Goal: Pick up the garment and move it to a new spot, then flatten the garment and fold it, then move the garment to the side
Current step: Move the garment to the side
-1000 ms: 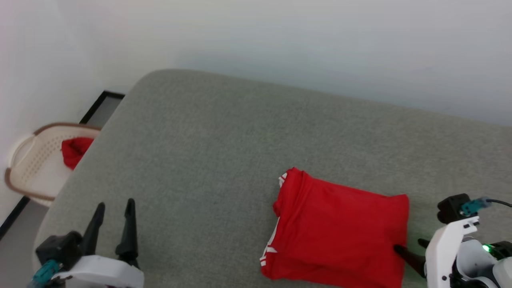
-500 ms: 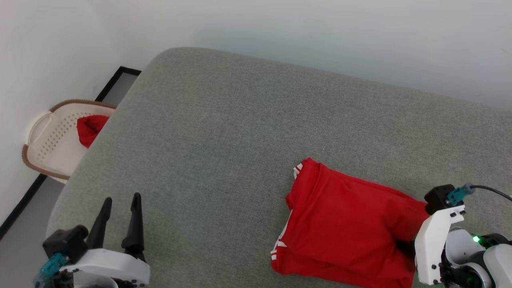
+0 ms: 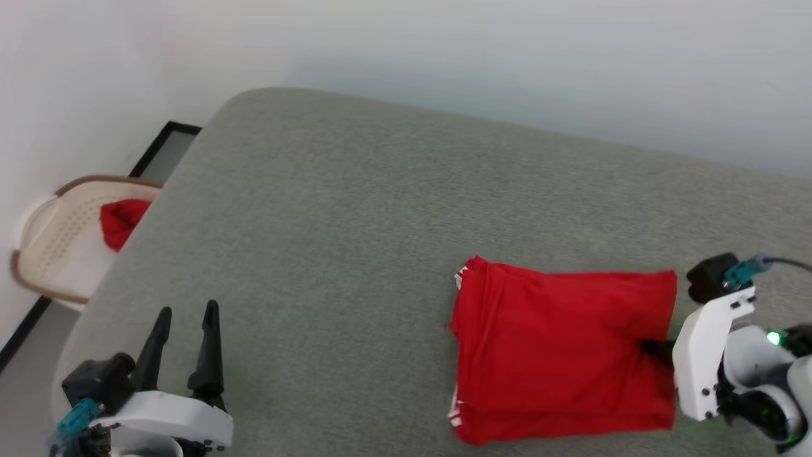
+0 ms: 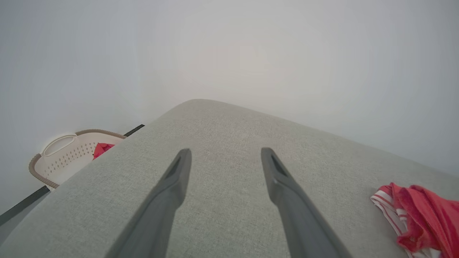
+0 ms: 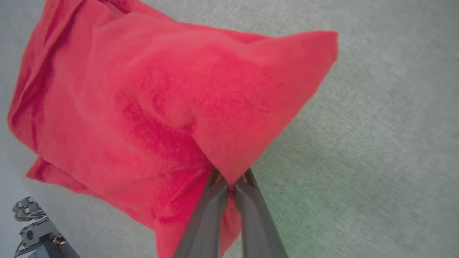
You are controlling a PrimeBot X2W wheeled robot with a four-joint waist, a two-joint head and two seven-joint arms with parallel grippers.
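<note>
Fingers of right gripper (image 5: 231,178): pinched on edge of folded garment (image 3: 558,343), which lies at the table's (image 3: 349,222) near right. Left gripper (image 3: 187,309): fingers spread, empty. Step, likely: moving aside. Next: drag sideways, keeping folds intact.

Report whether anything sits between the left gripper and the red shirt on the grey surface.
Nothing visible does. Bare grey surface lies between the left gripper and the garment. The right gripper has its jaws shut on the garment's right edge.
</note>
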